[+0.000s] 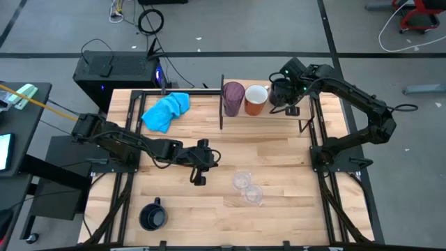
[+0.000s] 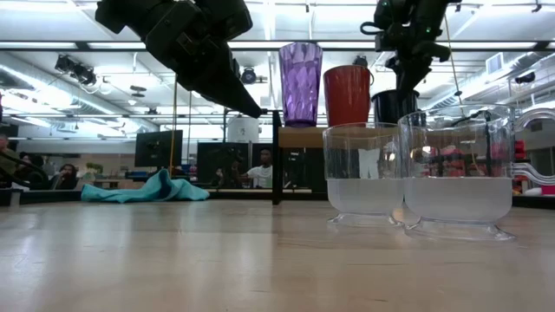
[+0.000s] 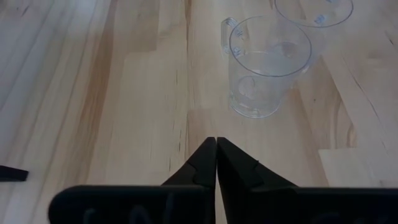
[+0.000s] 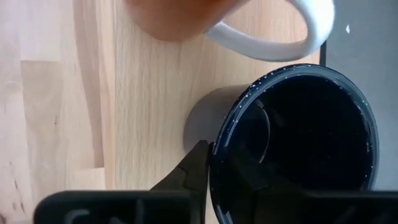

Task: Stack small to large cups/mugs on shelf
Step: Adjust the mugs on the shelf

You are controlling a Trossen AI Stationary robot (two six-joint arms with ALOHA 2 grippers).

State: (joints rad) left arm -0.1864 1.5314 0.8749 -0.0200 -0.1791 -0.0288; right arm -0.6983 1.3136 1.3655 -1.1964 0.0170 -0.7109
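Two clear cups (image 2: 364,173) sit on the table, left jaws (image 3: 216,163) clenched empty, right jaws (image 4: 208,177) pinching black mug (image 4: 298,137) rim on shelf (image 1: 279,111).

Lighting is bright and even, from ceiling strip lights (image 2: 52,35) seen in the low view. Shadows on the table (image 1: 279,150) are soft and faint. The orange mug (image 4: 180,15) appears blurred in the right wrist view. No strong glare is observed.
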